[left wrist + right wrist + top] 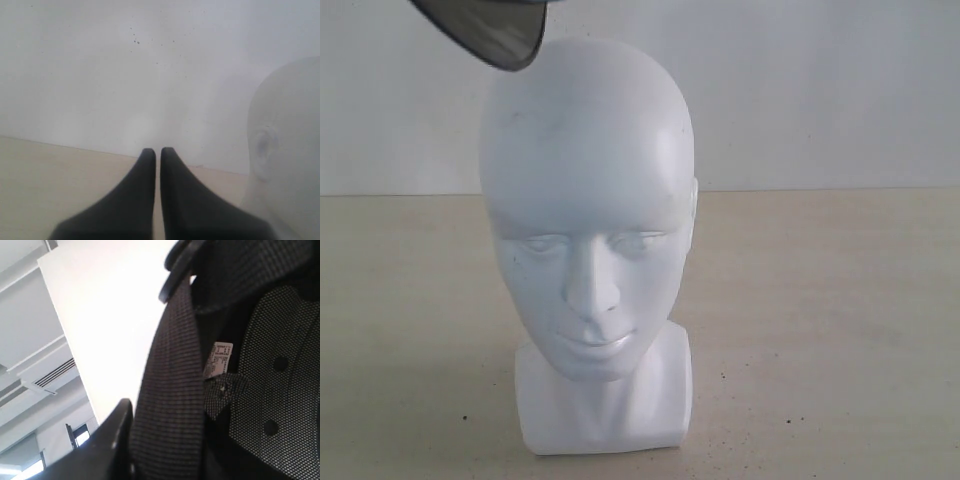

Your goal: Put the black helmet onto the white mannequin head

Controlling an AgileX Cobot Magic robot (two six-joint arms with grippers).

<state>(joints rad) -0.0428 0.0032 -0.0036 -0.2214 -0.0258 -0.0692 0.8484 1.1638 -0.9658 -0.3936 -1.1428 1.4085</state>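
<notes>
Right gripper point(162, 430) clamps the matte black helmet point(280, 365) by its padded rim; smoky visor point(490, 30) upper left beside the smooth white mannequin head point(585, 190); left gripper point(158, 155) fingers together.

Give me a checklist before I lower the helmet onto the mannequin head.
1. Grip: right fingers against the padded rim of the black helmet, helmet aloft: ok.
2. Target: white mannequin head upright on the table: ok.
3. Helmet centred over the head: not ok. Only the visor tip shows, above and left of the crown in the exterior view.
4. Helmet opening facing down: cannot tell. The shell is out of frame.
5. Other arm: left fingers shut, empty, beside the head without touching it: ok.
</notes>
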